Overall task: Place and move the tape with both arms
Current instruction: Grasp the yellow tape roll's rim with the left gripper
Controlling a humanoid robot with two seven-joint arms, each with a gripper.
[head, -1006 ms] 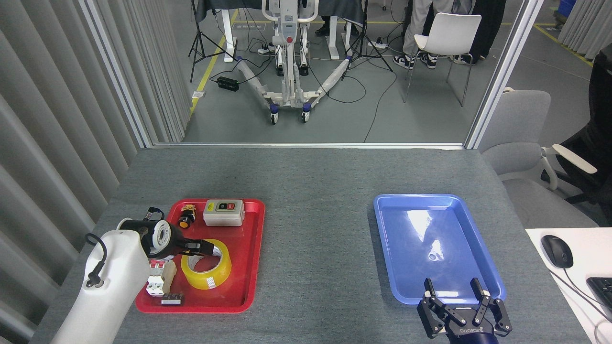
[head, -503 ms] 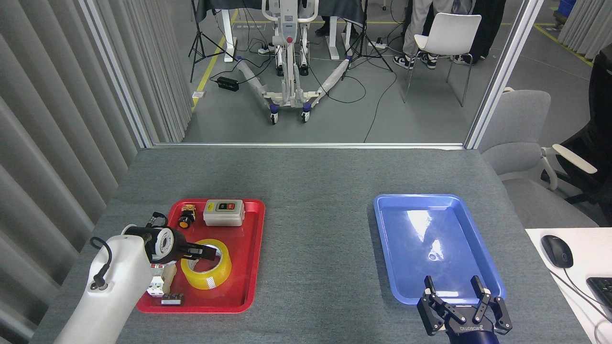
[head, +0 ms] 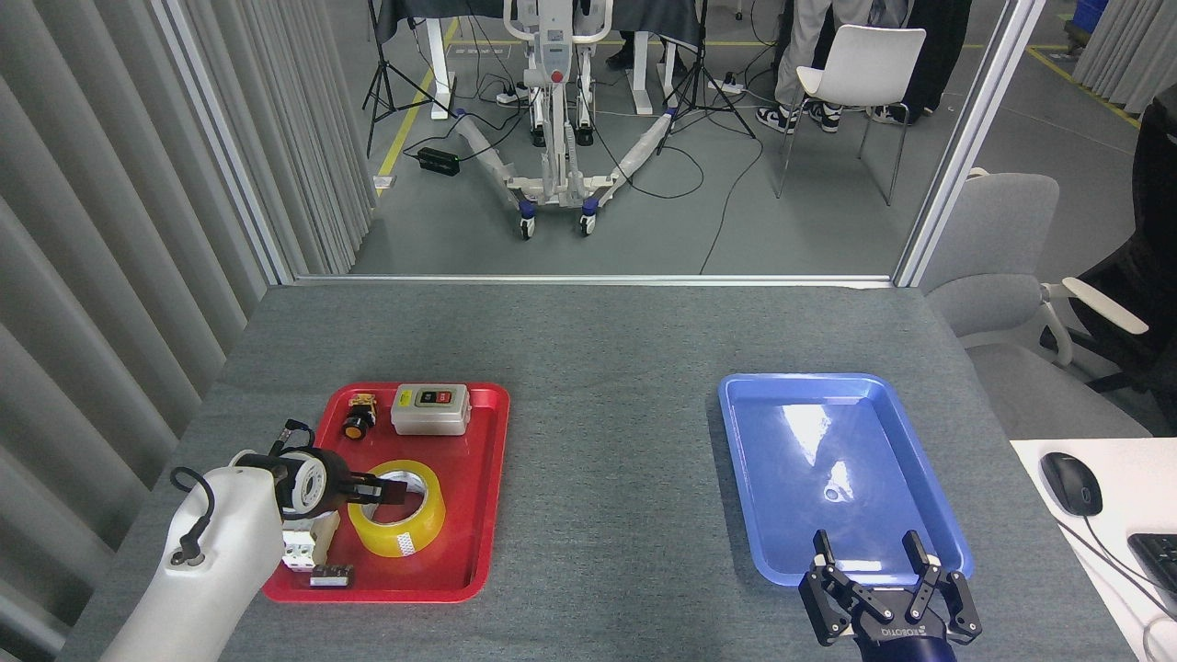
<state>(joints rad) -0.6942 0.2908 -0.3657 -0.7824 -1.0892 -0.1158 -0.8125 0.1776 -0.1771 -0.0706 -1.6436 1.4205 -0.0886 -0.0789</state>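
Note:
The tape (head: 405, 542), a yellow roll with a white core, lies flat in the near part of the red tray (head: 478, 561). My left gripper (head: 388, 492) reaches in from the left and sits over the roll's left rim and centre hole. Its dark fingers are seen end-on, so whether they are open or shut does not show. My right gripper (head: 867, 554) is at the bottom right, open, with its two fingers spread over the near rim of the blue tray (head: 828, 441) and nothing between them.
The red tray also holds a grey switch box (head: 430, 409), an orange-and-black push button (head: 357, 425), a white breaker (head: 299, 550) and a small terminal block (head: 331, 576). A mouse (head: 1071, 483) and keyboard (head: 1160, 552) lie on a white desk at right. A grey chair (head: 1002, 257) stands beyond the table's right corner.
My left gripper has drawn back a little to the left and dropped lower over the tape's hole. The tape has not moved. The right gripper is almost unchanged.

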